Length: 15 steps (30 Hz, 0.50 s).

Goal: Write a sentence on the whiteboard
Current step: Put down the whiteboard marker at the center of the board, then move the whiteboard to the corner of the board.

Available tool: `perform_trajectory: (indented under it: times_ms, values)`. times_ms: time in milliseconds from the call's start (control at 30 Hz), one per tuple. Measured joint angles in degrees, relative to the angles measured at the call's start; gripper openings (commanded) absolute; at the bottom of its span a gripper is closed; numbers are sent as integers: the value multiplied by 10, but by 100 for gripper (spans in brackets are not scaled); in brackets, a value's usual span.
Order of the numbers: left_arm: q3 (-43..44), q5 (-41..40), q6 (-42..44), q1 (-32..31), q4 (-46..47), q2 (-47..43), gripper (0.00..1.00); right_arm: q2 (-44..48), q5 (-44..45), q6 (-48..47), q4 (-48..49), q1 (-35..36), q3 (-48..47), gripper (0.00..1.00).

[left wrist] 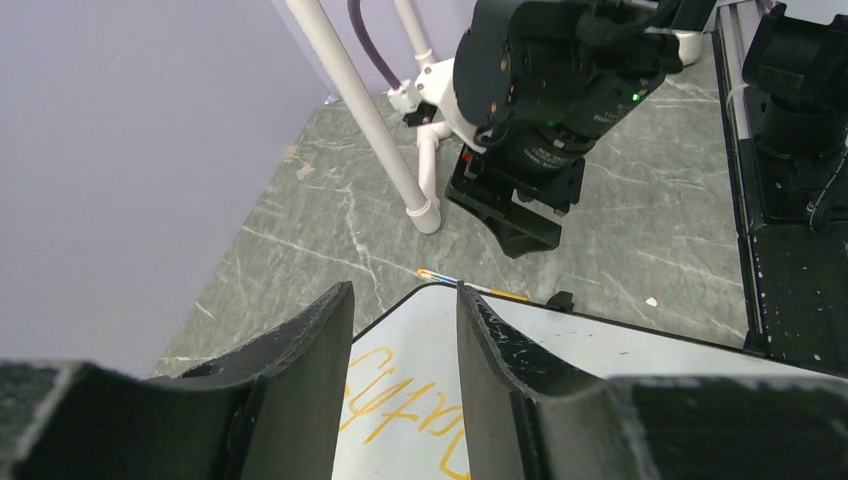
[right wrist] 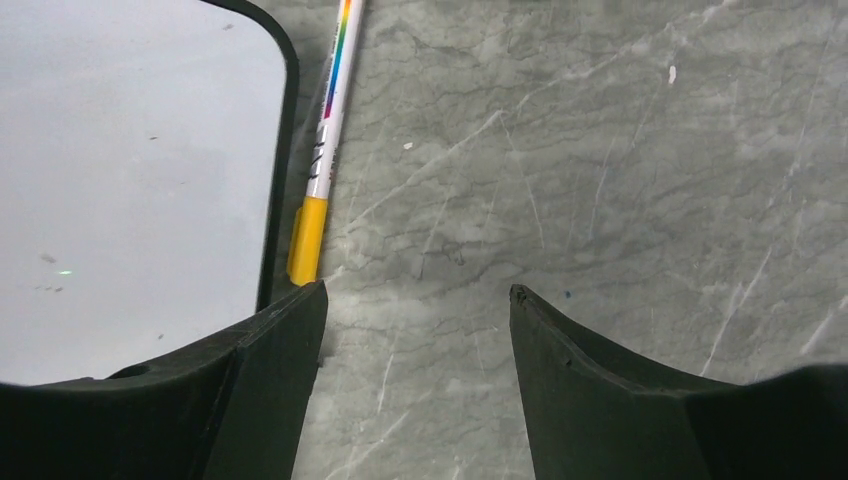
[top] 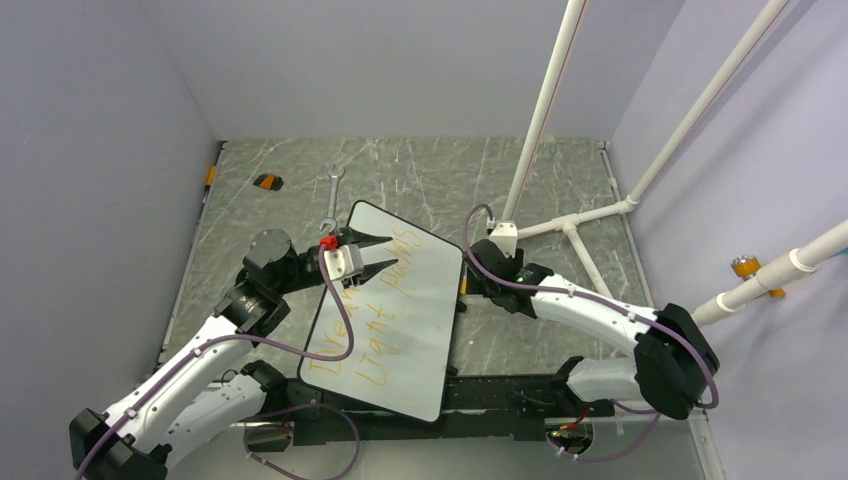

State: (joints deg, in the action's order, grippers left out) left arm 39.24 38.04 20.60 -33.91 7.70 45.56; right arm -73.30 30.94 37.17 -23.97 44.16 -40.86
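Widest first: the grey marbled table (top: 560,180). The whiteboard (top: 428,345) lies flat on it at a slant between the two arms. The sentence (top: 370,320) is on the board in two lines of thin orange letters that look complete, so I'd call the writing done or very nearly.

The left gripper (left wrist: 403,290) hangs over the board's far corner with its jaws apart and nothing between them. The last letters sit directly beneath its fingers and the rim is just past the tips.

The right gripper (right wrist: 415,290) is down low at the board's other long edge, also spread wide and carrying nothing. Bare table fills the gap between its fingers. The board's black rim runs off ahead of its left finger.

Smallest of all is the marker (right wrist: 325,130), white-barrelled with a rainbow stripe. It lies on the table tight along that rim, and its yellow cap end (right wrist: 307,240) is just ahead of the right gripper's left fingertip, outside the gap.

Here's the danger. If the right gripper goes for that marker, the finger on the board side has almost no room. It could land on the rim, shunt the board, or send the round barrel rolling away. If the left gripper sinks, its fingers drag across the ink and smear the words.
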Motion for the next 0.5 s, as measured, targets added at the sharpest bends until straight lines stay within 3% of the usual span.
perform_trajectory:
  times_ms: [300,500]
  values:
    - [0,-9,9,0,-12,-1,49,101,-82,-4,-8,0,30,61]
    - [9,-59,10,0,-30,-1,59,118,-155,16,-4,2,81,51]
